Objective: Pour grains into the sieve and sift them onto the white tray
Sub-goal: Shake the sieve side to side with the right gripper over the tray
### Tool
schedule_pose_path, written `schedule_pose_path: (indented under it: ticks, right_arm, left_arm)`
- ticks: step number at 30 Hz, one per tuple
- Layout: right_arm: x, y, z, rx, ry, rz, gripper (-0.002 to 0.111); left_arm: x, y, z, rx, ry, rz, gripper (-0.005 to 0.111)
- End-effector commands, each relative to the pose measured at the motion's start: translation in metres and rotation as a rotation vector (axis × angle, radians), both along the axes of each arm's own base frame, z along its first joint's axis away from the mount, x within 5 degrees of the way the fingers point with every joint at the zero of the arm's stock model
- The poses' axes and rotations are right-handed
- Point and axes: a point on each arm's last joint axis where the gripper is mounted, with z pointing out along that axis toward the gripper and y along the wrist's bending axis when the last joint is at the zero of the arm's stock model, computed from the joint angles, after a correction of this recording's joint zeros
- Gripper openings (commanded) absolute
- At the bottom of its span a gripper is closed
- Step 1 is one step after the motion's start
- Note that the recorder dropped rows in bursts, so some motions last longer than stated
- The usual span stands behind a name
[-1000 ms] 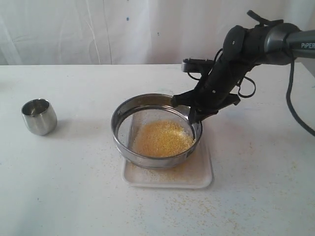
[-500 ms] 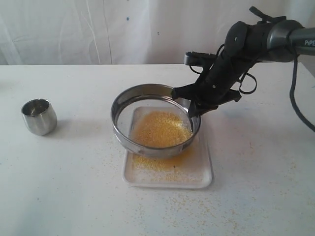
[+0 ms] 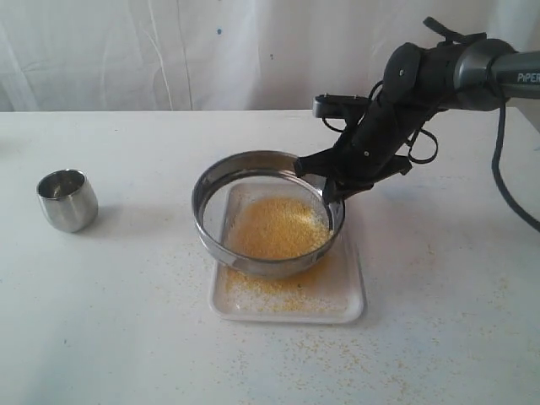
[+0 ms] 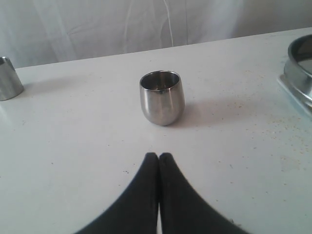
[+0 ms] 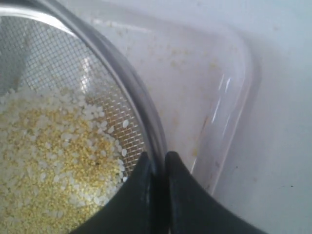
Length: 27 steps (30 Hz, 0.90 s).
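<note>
We see the right gripper [image 3: 331, 194] clenched on the rim of the sieve [image 3: 253, 266], holding it over the white tray [image 3: 344, 297]. The sieve's open face is up, perhaps dipping slightly leftward, and being round it has no long axis. Grains [image 3: 277, 228] heap on its mesh. The left gripper [image 4: 159, 157] is closed and empty, facing a steel cup [image 4: 162, 97].

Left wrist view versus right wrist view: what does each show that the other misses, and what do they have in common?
Only the left wrist view shows the steel cup, standing upright on the table, and the left gripper, shut on nothing. Only the right wrist view shows the grains lying on the mesh and the right gripper pinching the sieve by its rim. Both show part of the sieve's rim, a piece of the tray under it, and some of the table.
</note>
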Motion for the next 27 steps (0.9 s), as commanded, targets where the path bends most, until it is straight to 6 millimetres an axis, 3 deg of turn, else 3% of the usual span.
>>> schedule_pose_path:
  ticks: [1, 3, 6, 9, 11, 13, 17, 27]
  right_arm:
    - [-0.014, -0.004, 0.011, 0.035, 0.157, -0.03, 0.0]
    - [-0.015, -0.002, 0.011, 0.022, 0.145, 0.024, 0.0]
    - [0.002, -0.004, 0.015, 0.035, -0.022, -0.019, 0.0]
    - [-0.005, -0.011, 0.016, 0.048, 0.094, -0.084, 0.0]
    - [-0.018, -0.012, 0.012, 0.018, 0.215, -0.009, 0.0]
    - [-0.015, -0.012, 0.009, 0.011, 0.182, 0.021, 0.0]
    - [0.003, -0.019, 0.015, 0.029, 0.041, -0.079, 0.0]
    - [-0.014, -0.022, 0.024, -0.003, 0.257, -0.015, 0.0]
  left_arm:
    - [0.0, 0.0, 0.0, -0.007, -0.007, 0.0, 0.0]
    - [0.0, 0.0, 0.0, -0.007, -0.007, 0.0, 0.0]
    - [0.0, 0.0, 0.0, -0.007, -0.007, 0.0, 0.0]
    - [0.0, 0.0, 0.0, -0.007, -0.007, 0.0, 0.0]
    - [0.0, 0.0, 0.0, -0.007, -0.007, 0.0, 0.0]
    - [0.0, 0.0, 0.0, -0.007, -0.007, 0.0, 0.0]
    - [0.0, 0.0, 0.0, -0.007, -0.007, 0.0, 0.0]
    - [0.0, 0.0, 0.0, -0.007, -0.007, 0.0, 0.0]
